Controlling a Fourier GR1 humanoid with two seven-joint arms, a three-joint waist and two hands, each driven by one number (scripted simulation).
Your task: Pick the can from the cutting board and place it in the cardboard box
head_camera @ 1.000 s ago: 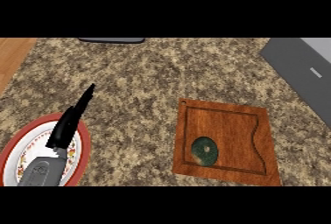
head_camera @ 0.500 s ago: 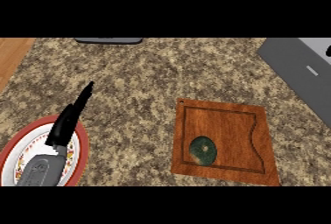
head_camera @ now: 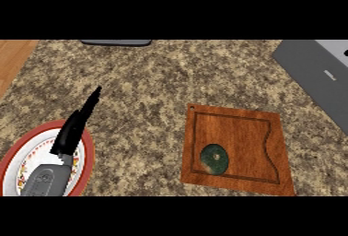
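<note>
We find the can [head_camera: 214,159] standing on the cutting board [head_camera: 238,133], in the board's lower left corner, toward the lower right of the frame. Seen from straight above, it shows a round green top. It sits inside the board's carved groove and close to the left rim.

The left hand [head_camera: 76,126] shows at the lower left, fingers straight and together, holding nothing. It lies over the red-rimmed plate [head_camera: 17,159], with its fingertips pointing toward the upper right across the granite counter [head_camera: 156,78]. We judge this a resting posture, not a reach. The right hand is not in view.

No cardboard box can be identified. A grey object [head_camera: 319,69] occupies the upper right corner and a dark object [head_camera: 115,42] touches the top edge; we cannot tell what either is.

Open counter lies between plate and board, and above the board. In our judgement, approach from the right or from above is unobstructed, and the can's nearness to the board's lower edge leaves finger room there.
</note>
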